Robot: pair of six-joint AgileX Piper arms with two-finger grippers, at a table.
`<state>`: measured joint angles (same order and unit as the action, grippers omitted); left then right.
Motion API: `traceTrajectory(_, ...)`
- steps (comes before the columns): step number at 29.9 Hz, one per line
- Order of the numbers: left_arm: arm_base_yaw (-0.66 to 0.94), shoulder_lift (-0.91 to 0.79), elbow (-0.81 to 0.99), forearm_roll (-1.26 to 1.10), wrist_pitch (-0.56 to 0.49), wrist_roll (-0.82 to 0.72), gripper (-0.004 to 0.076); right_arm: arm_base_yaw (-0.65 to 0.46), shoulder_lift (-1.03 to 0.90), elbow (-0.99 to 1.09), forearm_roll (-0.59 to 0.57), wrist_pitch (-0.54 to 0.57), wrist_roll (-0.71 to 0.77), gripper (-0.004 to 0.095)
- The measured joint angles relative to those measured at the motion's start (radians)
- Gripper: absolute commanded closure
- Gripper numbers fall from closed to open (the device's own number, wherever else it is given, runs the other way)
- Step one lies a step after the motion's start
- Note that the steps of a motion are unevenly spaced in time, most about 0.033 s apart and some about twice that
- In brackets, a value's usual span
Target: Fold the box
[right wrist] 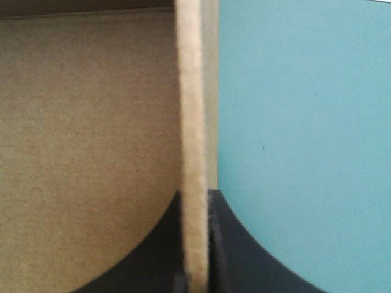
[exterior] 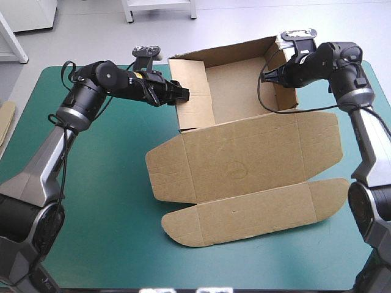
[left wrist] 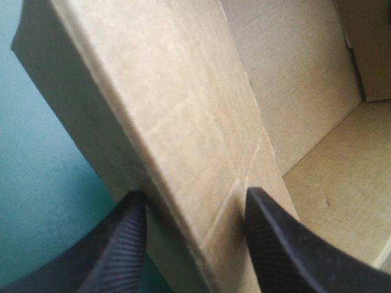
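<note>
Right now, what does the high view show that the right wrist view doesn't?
Only the high view: the whole box, tray walls raised, lid flat toward the near edge, and the left tool at its left wall. Only the right wrist view: the right tool shut on the right wall's edge, one finger either side. Both: brown board and the teal-green cover.

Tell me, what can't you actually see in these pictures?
- High view: where the right gripper holds the box, hidden by its own wrist.
- High view: the board at the left edge of the table, mostly cut off.
- Left wrist view: the lid, out of frame beyond the left gripper.
- Right wrist view: the edge of the wall, blurred; the rest of the box, cut off.
</note>
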<state>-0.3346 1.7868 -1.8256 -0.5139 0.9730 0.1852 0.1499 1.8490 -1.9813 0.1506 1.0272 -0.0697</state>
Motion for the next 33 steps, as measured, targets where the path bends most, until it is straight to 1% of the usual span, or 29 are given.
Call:
traceTrajectory(2,-0.014,0.015,-0.003,0.045,0.001,-0.019,0.038,0.007,0.01,0.0,-0.012,0.003,0.005,0.0921)
traceTrajectory(5,-0.02,0.035,-0.003,0.095,-0.018,-0.043,0.0416,0.02,0.029,0.0,-0.023,0.011,0.005,0.0921)
traceTrajectory(7,-0.02,0.048,-0.007,0.135,-0.027,-0.07,0.0416,0.026,0.042,0.0,-0.018,0.022,0.012,0.0921)
traceTrajectory(11,-0.02,0.078,-0.024,0.173,0.001,-0.088,0.0443,0.04,0.064,0.0,-0.018,0.021,0.016,0.0921)
traceTrajectory(13,-0.02,0.091,-0.033,0.195,0.011,-0.095,0.0503,0.046,0.069,0.0,-0.022,0.021,0.016,0.0921)
traceTrajectory(16,-0.02,0.109,-0.064,0.247,0.024,-0.117,0.0654,0.061,0.073,0.0,-0.026,0.023,0.022,0.0921)
traceTrajectory(17,-0.02,0.114,-0.078,0.262,0.037,-0.119,0.0715,0.065,0.077,0.0,-0.026,0.026,0.024,0.0921)
traceTrajectory(18,-0.02,0.122,-0.098,0.284,0.051,-0.124,0.073,0.07,0.082,0.0,-0.026,0.031,0.031,0.0921)
traceTrajectory(22,-0.019,0.164,-0.191,0.349,0.109,-0.149,0.0732,0.085,0.105,0.0,-0.025,0.053,0.061,0.092)
traceTrajectory(25,-0.019,0.2,-0.256,0.382,0.164,-0.153,0.0733,0.102,0.122,0.0,-0.045,0.065,0.083,0.092)
traceTrajectory(28,-0.019,0.237,-0.282,0.395,0.217,-0.156,0.0733,0.115,0.135,0.0,-0.068,0.08,0.096,0.0921)
traceTrajectory(33,-0.02,0.301,-0.286,0.392,0.224,-0.165,0.0733,0.122,0.154,0.0,-0.112,0.088,0.11,0.0921)
